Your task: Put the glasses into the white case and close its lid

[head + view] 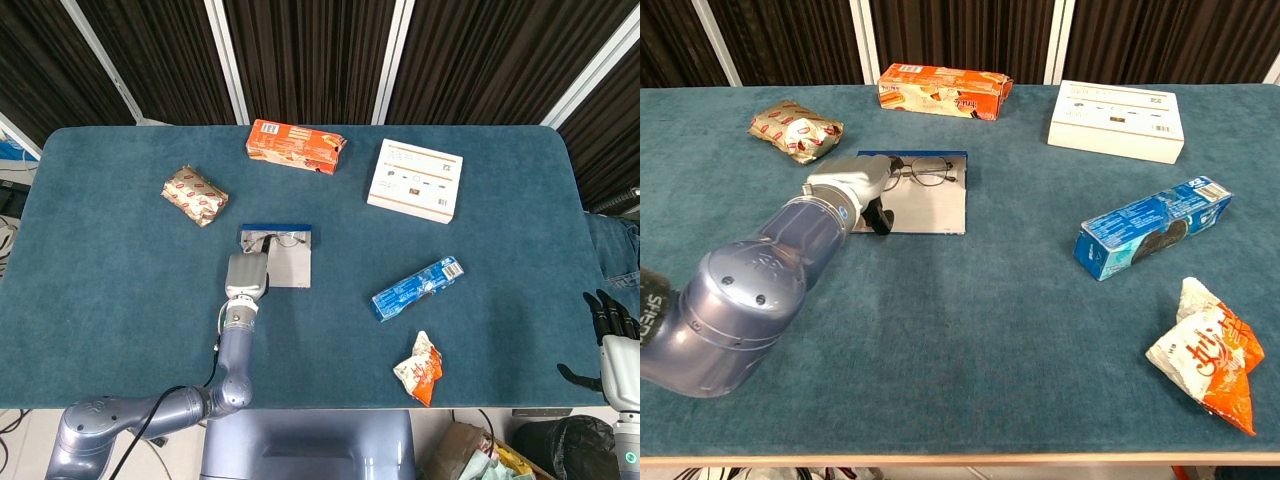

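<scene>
Here, glasses (921, 174) are seen lying in far part of open white case (930, 208), near table (970, 330) centre-left. Left hand (862, 188) is placed over case's left side, fingers near middle of glasses frame; whether frame is gripped cannot be told. Right hand (612, 330) is held off table's right edge, well apart from case, fingers spread, nothing held.
</scene>
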`<action>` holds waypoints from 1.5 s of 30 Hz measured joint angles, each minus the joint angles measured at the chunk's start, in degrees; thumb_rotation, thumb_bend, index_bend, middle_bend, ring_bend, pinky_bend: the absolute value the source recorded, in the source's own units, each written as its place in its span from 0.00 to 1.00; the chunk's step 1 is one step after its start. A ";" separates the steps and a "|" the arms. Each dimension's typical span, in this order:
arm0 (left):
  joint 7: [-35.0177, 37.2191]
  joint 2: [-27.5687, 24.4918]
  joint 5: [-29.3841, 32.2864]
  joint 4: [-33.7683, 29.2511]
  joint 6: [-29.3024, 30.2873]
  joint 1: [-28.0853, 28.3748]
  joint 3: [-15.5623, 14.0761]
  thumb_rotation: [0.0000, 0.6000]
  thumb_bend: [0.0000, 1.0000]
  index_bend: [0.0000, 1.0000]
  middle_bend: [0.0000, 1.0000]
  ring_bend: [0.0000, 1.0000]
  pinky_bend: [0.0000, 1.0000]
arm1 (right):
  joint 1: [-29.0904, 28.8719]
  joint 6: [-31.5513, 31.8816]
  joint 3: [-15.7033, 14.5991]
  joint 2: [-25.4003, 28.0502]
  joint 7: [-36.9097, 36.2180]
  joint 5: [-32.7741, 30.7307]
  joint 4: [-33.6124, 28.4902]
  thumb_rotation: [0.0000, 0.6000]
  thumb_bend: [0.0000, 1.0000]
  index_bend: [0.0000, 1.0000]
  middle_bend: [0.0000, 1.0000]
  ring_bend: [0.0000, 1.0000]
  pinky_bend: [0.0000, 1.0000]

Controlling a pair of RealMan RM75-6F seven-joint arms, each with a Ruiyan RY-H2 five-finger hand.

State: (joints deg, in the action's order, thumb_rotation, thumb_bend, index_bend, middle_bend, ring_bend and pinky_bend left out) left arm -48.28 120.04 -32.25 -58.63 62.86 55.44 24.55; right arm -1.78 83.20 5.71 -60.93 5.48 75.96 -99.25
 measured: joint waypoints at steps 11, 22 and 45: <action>-0.07 0.38 -0.95 0.82 -0.36 0.33 -0.03 1.00 0.55 0.00 0.84 0.87 0.85 | -0.02 -0.05 0.03 0.01 -0.04 -0.06 0.00 1.00 0.20 0.05 0.02 0.08 0.16; 1.46 -1.26 -8.57 -2.61 2.12 -1.67 -4.91 1.00 0.47 0.21 0.75 0.80 0.79 | 0.01 0.24 0.06 -0.11 -0.23 0.29 0.19 1.00 0.20 0.05 0.02 0.08 0.16; 8.91 -14.25 -16.63 -19.94 0.83 -9.21 -12.03 1.00 0.16 0.15 0.24 0.14 0.21 | 0.04 -0.05 0.00 0.02 -0.45 0.03 -0.20 1.00 0.20 0.05 0.02 0.09 0.16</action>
State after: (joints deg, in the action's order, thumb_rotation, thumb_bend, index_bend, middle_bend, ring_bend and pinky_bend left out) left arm -39.37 105.79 -48.88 -78.57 63.69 46.23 12.52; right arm -1.74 83.15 5.72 -60.91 5.04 75.99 -99.45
